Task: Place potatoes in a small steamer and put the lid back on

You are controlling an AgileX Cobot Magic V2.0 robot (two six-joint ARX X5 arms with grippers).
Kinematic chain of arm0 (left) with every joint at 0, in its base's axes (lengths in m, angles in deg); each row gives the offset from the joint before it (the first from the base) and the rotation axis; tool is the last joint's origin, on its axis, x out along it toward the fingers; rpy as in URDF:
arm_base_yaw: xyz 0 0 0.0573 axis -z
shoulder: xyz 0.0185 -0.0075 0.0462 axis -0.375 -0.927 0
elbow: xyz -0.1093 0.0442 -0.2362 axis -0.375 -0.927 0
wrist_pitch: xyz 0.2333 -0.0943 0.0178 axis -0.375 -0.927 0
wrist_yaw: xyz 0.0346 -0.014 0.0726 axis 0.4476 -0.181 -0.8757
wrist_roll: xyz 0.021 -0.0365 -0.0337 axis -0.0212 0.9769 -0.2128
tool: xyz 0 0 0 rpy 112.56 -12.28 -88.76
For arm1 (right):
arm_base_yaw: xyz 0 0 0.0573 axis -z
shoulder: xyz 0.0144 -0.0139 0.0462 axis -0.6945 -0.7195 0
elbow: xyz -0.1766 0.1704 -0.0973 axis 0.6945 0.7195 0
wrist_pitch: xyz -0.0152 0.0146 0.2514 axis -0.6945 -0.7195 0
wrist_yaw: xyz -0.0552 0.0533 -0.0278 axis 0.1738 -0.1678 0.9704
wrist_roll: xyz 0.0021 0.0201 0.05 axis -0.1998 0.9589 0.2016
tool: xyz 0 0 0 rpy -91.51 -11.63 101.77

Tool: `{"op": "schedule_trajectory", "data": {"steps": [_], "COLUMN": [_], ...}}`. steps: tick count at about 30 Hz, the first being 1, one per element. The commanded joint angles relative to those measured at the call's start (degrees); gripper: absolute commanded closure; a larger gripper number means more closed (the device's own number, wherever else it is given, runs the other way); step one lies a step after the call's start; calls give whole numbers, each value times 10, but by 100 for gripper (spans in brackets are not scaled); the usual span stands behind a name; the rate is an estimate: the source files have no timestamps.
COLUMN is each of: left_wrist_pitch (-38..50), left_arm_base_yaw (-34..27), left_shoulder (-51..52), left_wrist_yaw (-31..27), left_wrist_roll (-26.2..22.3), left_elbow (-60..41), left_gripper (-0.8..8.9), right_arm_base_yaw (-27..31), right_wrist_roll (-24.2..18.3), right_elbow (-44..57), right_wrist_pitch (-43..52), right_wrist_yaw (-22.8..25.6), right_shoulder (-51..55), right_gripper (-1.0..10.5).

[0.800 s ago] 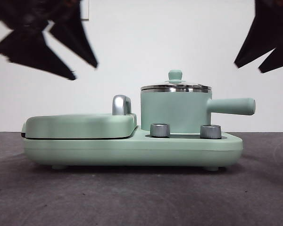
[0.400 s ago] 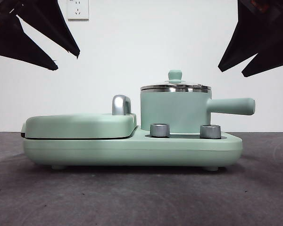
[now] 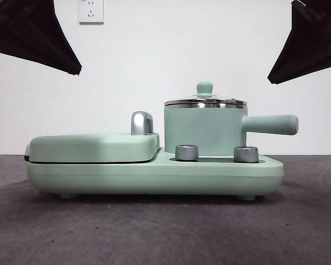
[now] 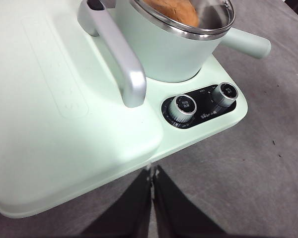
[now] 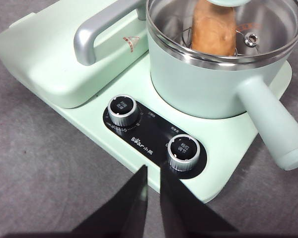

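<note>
Right wrist view: crusty orange-brown potato [image 5: 213, 27] (under glass lid [image 5: 268, 25])

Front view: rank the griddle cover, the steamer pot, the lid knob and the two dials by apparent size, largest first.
1. Steamer pot
2. Griddle cover
3. The two dials, which look alike, so no ranking between them
4. Lid knob

My left gripper [image 4: 152, 173] ends in two flat matte-black jaws that taper to thin pointed tips, each catching a pale glint at the very end. My right gripper [image 5: 153, 174] matches it: two black wedge-shaped blades, plain-surfaced, with no markings, screws or cables that I can make out
</note>
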Motion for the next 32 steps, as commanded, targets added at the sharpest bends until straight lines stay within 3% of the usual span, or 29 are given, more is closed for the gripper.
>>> {"op": "schedule_trajectory", "data": {"steps": [1, 3, 5, 8, 16, 19, 26, 32], "left_wrist_pitch": [8, -1, -3, 55, 81, 82, 87, 96], "left_arm_base_yaw": [4, 5, -3, -47, -269, -309, -324, -322], "left_shoulder": [-3, 11, 37, 111, 334, 408, 534, 528], "left_wrist_yaw": [0, 0, -7, -42, -49, -49, -49, -45], "left_wrist_roll": [-6, -12, -64, -68, -76, -77, -73, -60], "left_elbow": [2, 2, -2, -49, -205, -269, -393, -405], "left_gripper": [808, 808, 808, 808, 808, 808, 808, 808], "right_arm_base_yaw": [-3, -3, -3, -3, -3, -3, -3, -3], "right_wrist_roll": [-2, -2, -2, -2, -2, -2, -2, -2], "right_elbow": [-5, -5, -5, -5, -5, -5, -5, -5], "right_wrist_pitch": [6, 6, 6, 6, 6, 6, 6, 6], "right_wrist_yaw": [0, 0, 0, 0, 0, 0, 0, 0], "right_shoulder": [-3, -3, -3, -3, -3, -3, -3, -3], "right_gripper": [912, 912, 912, 912, 912, 912, 912, 912]}}
